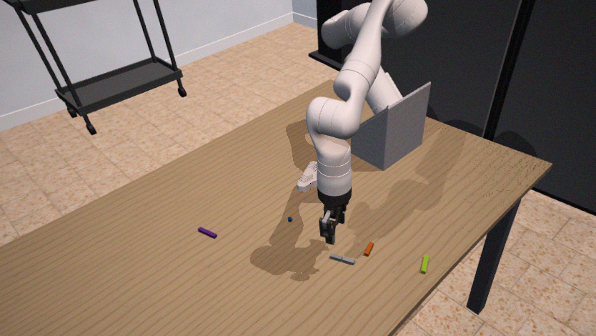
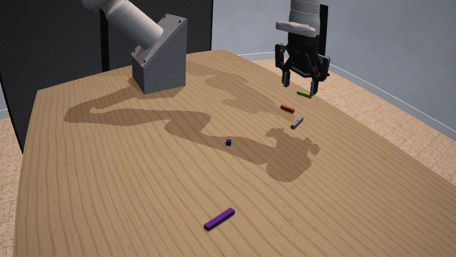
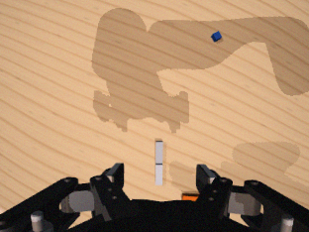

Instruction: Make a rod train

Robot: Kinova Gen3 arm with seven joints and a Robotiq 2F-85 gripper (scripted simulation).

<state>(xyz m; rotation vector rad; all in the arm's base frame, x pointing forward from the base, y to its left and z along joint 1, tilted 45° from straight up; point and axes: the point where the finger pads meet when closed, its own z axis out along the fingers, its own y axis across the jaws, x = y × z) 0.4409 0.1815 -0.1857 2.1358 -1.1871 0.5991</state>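
Observation:
Two grey rods (image 1: 341, 259) lie flat end to end in one straight line near the table's right edge; they also show in the exterior view (image 2: 296, 122) and the wrist view (image 3: 158, 162). My gripper (image 1: 328, 235) (image 2: 299, 87) is open and empty, raised above them, with its fingers spread either side of the line in the wrist view (image 3: 160, 179). The purple rod (image 1: 207, 232) (image 2: 218, 218) lies apart to the left. An orange rod (image 1: 368, 248) (image 2: 287, 108) lies close to the grey pair. The lime rod (image 1: 424, 263) is near the table edge.
A small blue rod (image 1: 289, 218) (image 2: 228, 142) lies between the purple rod and the grey pair. The arm's grey wedge mount (image 1: 391, 129) stands at the back of the table. A black cart (image 1: 103, 78) stands on the floor beyond.

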